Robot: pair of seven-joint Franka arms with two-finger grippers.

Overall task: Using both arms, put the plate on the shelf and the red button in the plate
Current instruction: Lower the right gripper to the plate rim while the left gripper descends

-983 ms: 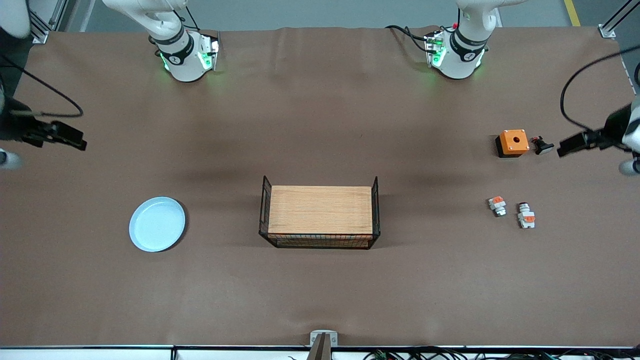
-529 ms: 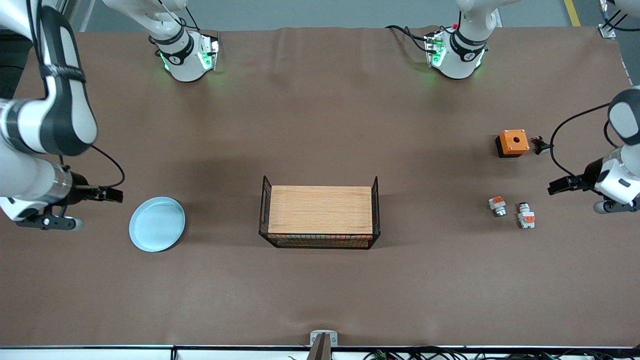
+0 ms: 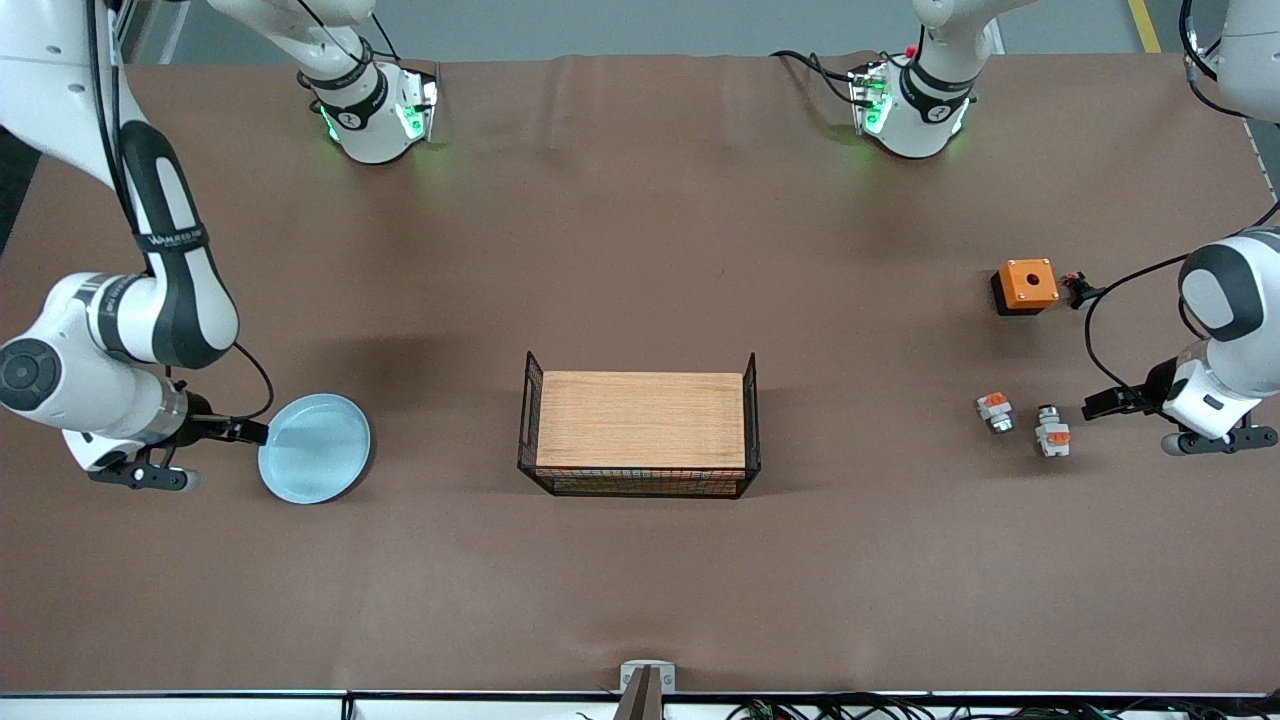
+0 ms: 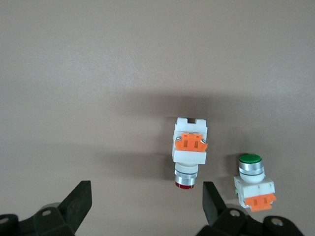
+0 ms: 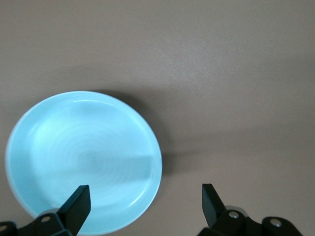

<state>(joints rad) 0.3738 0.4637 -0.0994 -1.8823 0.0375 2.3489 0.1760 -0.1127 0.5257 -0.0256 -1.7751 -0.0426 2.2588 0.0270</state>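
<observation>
The pale blue plate [image 3: 314, 447] [image 5: 83, 157] lies flat toward the right arm's end of the table. My right gripper [image 3: 245, 430] [image 5: 145, 196] is open, low at the plate's rim, with one finger over the plate and the other off it. The red button [image 3: 1050, 430] [image 4: 189, 152] lies on its side toward the left arm's end, white with an orange block and a red cap. My left gripper [image 3: 1095, 405] [image 4: 146, 199] is open just beside it. The cap points at the gap between the fingers, close to one fingertip [image 4: 211, 196].
A similar white-orange part [image 3: 993, 411] with a green cap [image 4: 253, 182] lies beside the red button. An orange box [image 3: 1026, 285] and a small black piece [image 3: 1080, 290] sit farther from the front camera. A wire basket [image 3: 528, 420] holding a wooden board [image 3: 640, 420] stands mid-table.
Both arms have swung in from the table's ends and come down. The right gripper reached the plate's rim, the left one stopped beside the red button. Both stayed open.
</observation>
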